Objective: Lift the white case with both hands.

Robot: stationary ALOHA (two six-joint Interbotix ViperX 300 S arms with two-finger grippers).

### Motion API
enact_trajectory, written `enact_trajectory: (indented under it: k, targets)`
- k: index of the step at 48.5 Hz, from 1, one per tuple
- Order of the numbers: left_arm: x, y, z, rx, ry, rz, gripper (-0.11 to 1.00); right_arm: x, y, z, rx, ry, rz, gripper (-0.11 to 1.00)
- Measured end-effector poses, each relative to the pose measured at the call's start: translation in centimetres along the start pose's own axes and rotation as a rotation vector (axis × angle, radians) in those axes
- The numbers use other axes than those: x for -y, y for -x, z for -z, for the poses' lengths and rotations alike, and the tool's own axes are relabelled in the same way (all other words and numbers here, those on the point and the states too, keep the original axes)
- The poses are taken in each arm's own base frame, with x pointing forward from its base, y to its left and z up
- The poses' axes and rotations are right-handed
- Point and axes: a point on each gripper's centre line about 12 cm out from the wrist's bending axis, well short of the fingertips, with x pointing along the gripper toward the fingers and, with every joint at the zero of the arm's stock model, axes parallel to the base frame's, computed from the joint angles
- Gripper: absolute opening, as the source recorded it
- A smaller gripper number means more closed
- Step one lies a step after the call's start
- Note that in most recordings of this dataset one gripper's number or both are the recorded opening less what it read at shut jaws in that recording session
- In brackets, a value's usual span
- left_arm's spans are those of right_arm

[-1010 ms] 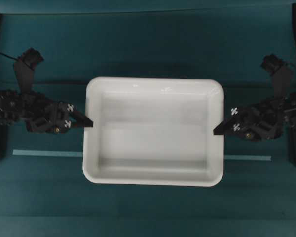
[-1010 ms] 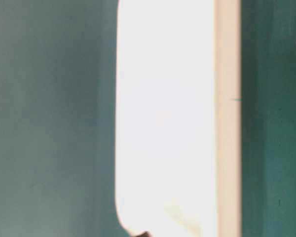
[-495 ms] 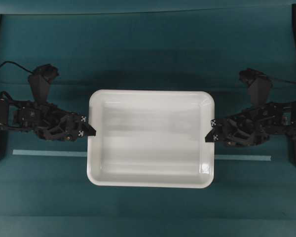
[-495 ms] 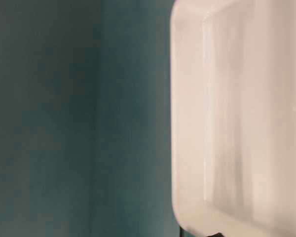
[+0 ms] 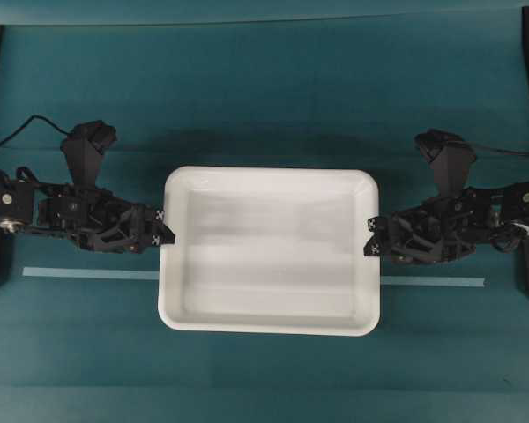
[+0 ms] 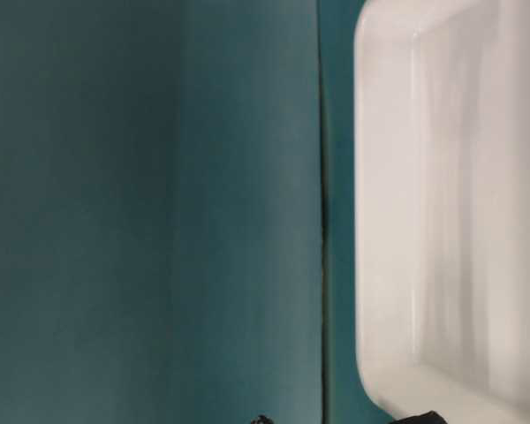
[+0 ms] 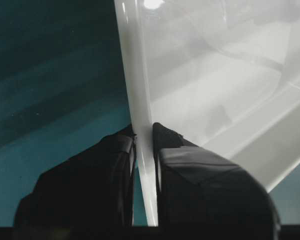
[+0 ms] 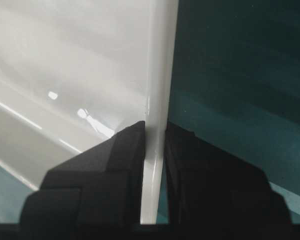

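**Mia:** On the green surface (image 5: 264, 88), what had changed with the case (image 5: 269, 251)?

**Ben:** It looked smaller from above than a moment before, and it had moved a little toward the near edge. So I think it was coming back down, not going up.

**Mia:** Did the hands let go?

**Ben:** No. The left hand (image 5: 165, 238) was pinched tight on the left rim, one finger inside and one outside. The right hand (image 5: 370, 248) pinched the right rim the same way.

**Mia:** So was the lift done?

**Ben:** I think the lift had been made and the case was being lowered. I could not tell if it touched the surface yet.

**Mia:** How did the case look?

**Ben:** White, shiny and wide, with round corners and nothing inside. It sat level between the two hands, over the pale tape (image 5: 88, 273).
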Motion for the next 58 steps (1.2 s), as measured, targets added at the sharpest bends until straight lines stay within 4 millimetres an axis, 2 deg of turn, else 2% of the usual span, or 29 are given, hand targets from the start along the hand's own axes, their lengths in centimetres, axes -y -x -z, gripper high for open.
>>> enact_trajectory:
  k: [12, 15, 19, 23, 28, 31, 35, 38, 58]
  targets:
    - [-0.1, -0.1, 0.0, 0.000, -0.002, -0.003, 0.06, 0.1, -0.1, -0.4, 0.009, -0.016, 0.004, 0.11]
    - [-0.1, -0.1, 0.0, 0.000, 0.001, -0.005, 0.06, 0.1, -0.1, -0.6, 0.012, -0.021, 0.004, 0.14]
    - [-0.2, -0.2, 0.0, -0.001, -0.002, -0.009, 0.08, 0.2, -0.1, -0.6, 0.012, -0.024, 0.007, 0.30]
    - [-0.2, -0.3, 0.0, -0.002, 0.000, -0.014, 0.18, 0.5, -0.2, -0.6, 0.010, -0.024, 0.018, 0.55]
    - [-0.6, -0.3, 0.1, -0.005, -0.002, -0.026, 0.43, 0.8, -0.2, -0.4, 0.003, -0.022, 0.031, 0.82]
    - [-0.9, -0.4, 0.2, -0.010, -0.003, -0.042, 0.64, 0.7, -0.2, -0.3, 0.003, -0.018, 0.027, 0.90]
    - [-0.9, -0.4, 0.2, -0.010, -0.003, -0.043, 0.86, 0.7, -0.2, -0.3, 0.003, -0.014, 0.025, 0.90]
    - [-1.0, -0.4, 0.2, -0.009, -0.005, -0.043, 0.96, 0.7, -0.2, -0.3, 0.004, -0.014, 0.022, 0.90]
    - [-1.0, 0.3, 0.4, -0.005, -0.016, -0.007, 0.94, 0.1, 0.4, -0.4, 0.017, -0.014, -0.022, 0.90]
